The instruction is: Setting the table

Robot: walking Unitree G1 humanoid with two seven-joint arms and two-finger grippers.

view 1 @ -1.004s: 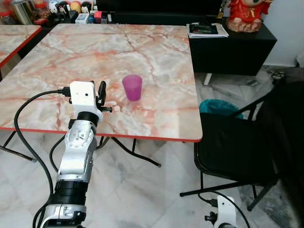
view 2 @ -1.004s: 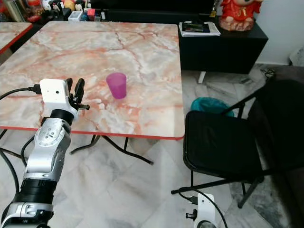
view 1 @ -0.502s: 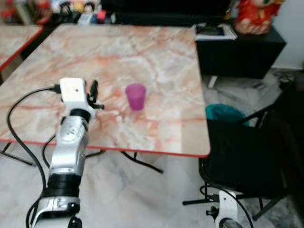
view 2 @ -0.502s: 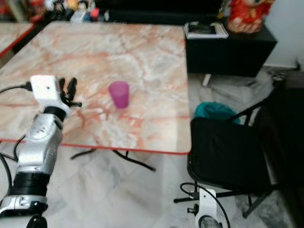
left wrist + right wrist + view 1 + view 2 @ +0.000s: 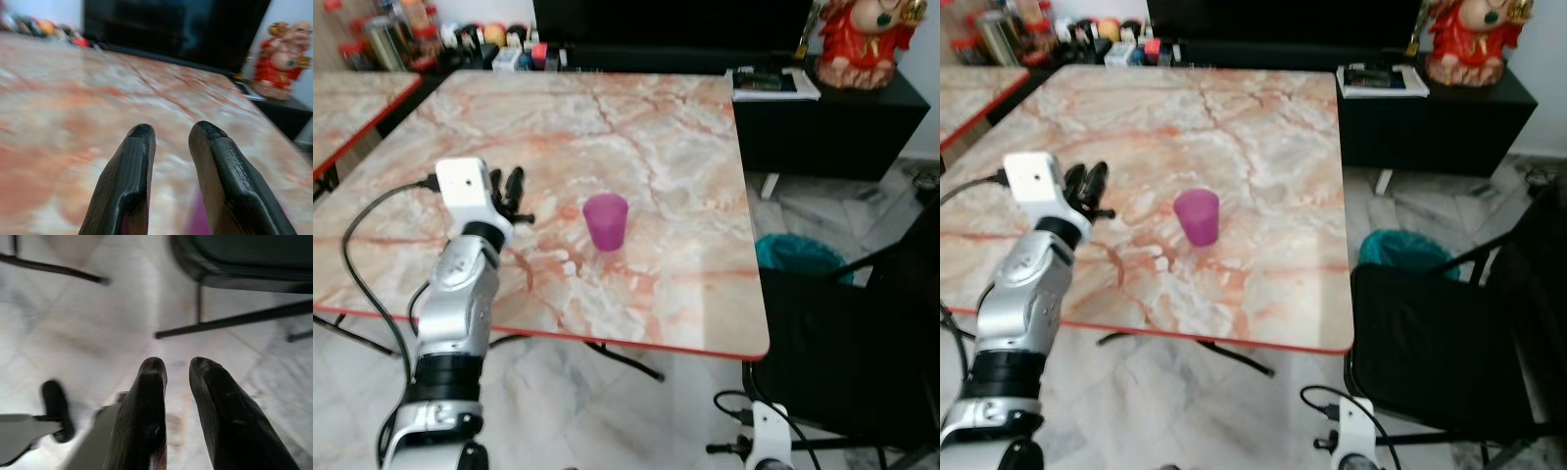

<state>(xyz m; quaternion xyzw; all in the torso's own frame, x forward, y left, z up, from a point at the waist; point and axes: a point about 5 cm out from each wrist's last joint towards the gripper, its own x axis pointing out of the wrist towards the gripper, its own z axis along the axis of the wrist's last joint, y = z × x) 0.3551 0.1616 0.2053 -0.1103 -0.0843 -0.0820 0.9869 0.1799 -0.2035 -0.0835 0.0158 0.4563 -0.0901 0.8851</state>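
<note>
The left gripper (image 5: 512,191) hovers well above the marble table (image 5: 656,127), its two black fingers (image 5: 129,181) a narrow gap apart and holding nothing. Off to its right and a little ahead, near but not touching, the purple cup (image 5: 606,221) stands upright with its mouth up, in the near half of the table. In the left wrist view a blurred purple patch low between the fingers is probably that cup.

The cup looks like thin plastic: light, fairly stiff, likely to slide or tip on the smooth stone if nudged from one side. A sound hold would be across the wall about halfway up, one finger on each side, with the gap widened first, since the present one looks too narrow for the cup's body.

Nothing lies between the gripper and the cup. Beyond the gripper, at the far edge of the table, is a row of small bottles and jars (image 5: 460,37); further right, a black cabinet (image 5: 832,122) carries a red figurine (image 5: 867,41). A black chair (image 5: 1449,333) stands off the table's right side, with a teal bin (image 5: 798,257) behind it. The right gripper (image 5: 173,396) hangs idle well above the floor, fingers slightly apart and empty.
</note>
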